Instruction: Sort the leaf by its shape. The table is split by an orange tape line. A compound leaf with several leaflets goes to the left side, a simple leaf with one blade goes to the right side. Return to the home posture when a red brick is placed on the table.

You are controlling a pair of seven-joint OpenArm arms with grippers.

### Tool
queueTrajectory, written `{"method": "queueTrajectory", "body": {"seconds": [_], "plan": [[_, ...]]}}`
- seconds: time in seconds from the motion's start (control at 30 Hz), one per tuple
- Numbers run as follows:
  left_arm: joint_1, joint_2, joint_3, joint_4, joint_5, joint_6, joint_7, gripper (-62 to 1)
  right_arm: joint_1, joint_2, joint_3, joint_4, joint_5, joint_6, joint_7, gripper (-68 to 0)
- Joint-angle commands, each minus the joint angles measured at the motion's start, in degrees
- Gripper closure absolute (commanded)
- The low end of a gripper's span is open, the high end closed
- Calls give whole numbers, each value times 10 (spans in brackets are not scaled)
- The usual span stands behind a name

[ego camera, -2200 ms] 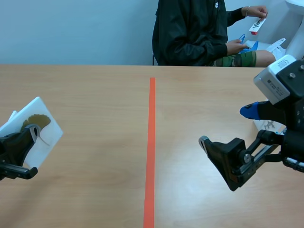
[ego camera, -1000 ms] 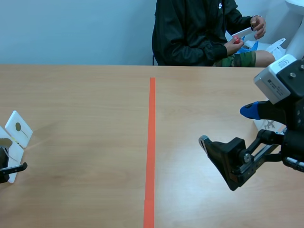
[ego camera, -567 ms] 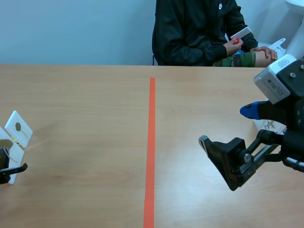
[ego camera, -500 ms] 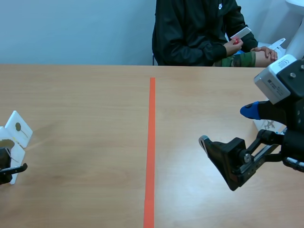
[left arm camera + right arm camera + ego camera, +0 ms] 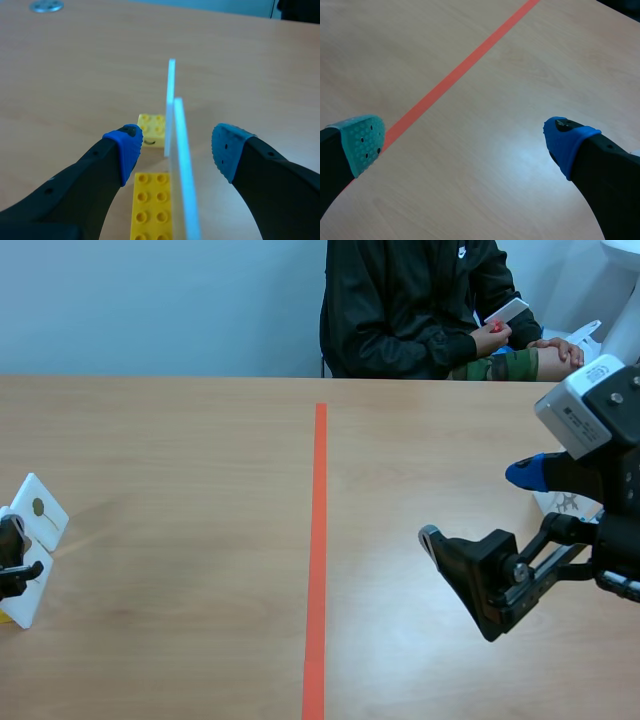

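Two white leaf cards stand upright in yellow bricks at the table's far left edge. The farther card [image 5: 38,510] shows a small round brown leaf on a stalk. My left gripper [image 5: 10,562] partly hides the nearer card [image 5: 27,592]. In the left wrist view both cards are edge-on, the nearer card [image 5: 182,175] between the open fingers of my left gripper [image 5: 175,147] and the farther card [image 5: 171,95] ahead, with neither pad [image 5: 125,147] touching. My right gripper [image 5: 470,135] hangs open and empty over bare table right of the orange tape line [image 5: 317,550].
Yellow bricks [image 5: 152,210] [image 5: 152,129] hold the cards. A white card [image 5: 562,504] stands partly hidden behind my right arm [image 5: 500,580]. A person across the table holds another white card [image 5: 505,312].
My left gripper set the raised fan-leaf card down beside the other card at the far left, let go and has now lifted a little. The person's hands dropped to the lap.
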Motion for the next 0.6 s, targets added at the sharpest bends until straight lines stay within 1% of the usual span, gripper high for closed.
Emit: {"method": "queueTrajectory", "body": {"seconds": [0.0,0.07,0.13,0.2,0.37,0.53,0.57], "plan": [[15,-4,-13,37,-1,-1,-10,-367,2,2,3,2,2,-2,9,-679],[33,-4,-20,71,-1,-1,-9,-387,2,2,3,2,2,-2,9,-679],[55,-4,-26,115,-1,-2,-4,-419,2,2,3,2,2,-2,9,-679],[81,-6,-28,165,-1,-13,14,-457,2,2,3,2,2,-2,9,-679],[146,-12,-29,302,-1,-102,66,-510,2,2,3,2,2,-2,9,-679],[187,-14,-28,411,-1,-225,130,-603,2,2,3,2,2,-5,9,-679],[193,-17,-28,428,-1,-249,141,-611,2,2,3,2,2,-6,9,-679]]}}
